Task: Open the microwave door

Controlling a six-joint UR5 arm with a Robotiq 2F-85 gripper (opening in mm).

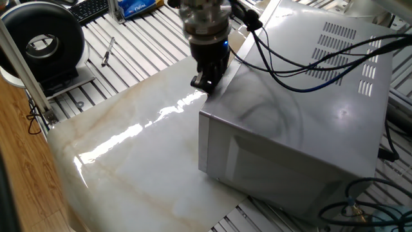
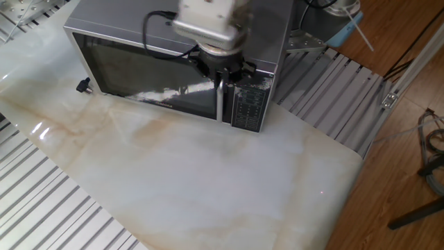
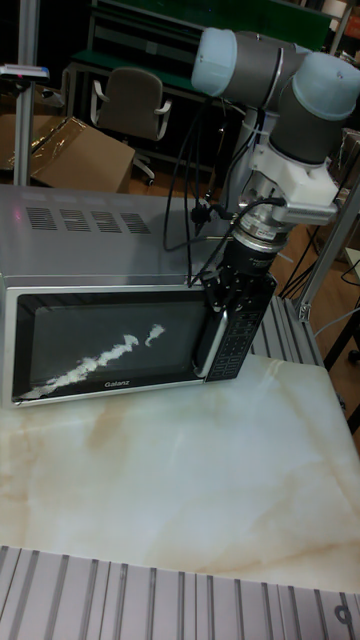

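Note:
The microwave is a big silver box on the marble slab, with vent slots on top. Its microwave door, a dark window in a silver frame, lies flush with the casing in the other fixed view and as the microwave door in the tall view. A vertical silver handle runs down the door's right edge beside the keypad. My gripper points down at the top of that handle, fingers close on either side of it. From the one fixed view the gripper sits at the microwave's front top corner. The gripper is black.
Black cables drape from my wrist over the microwave top. A small black part lies on the marble slab at the door's left corner. A round black device and a keyboard sit beyond the slab.

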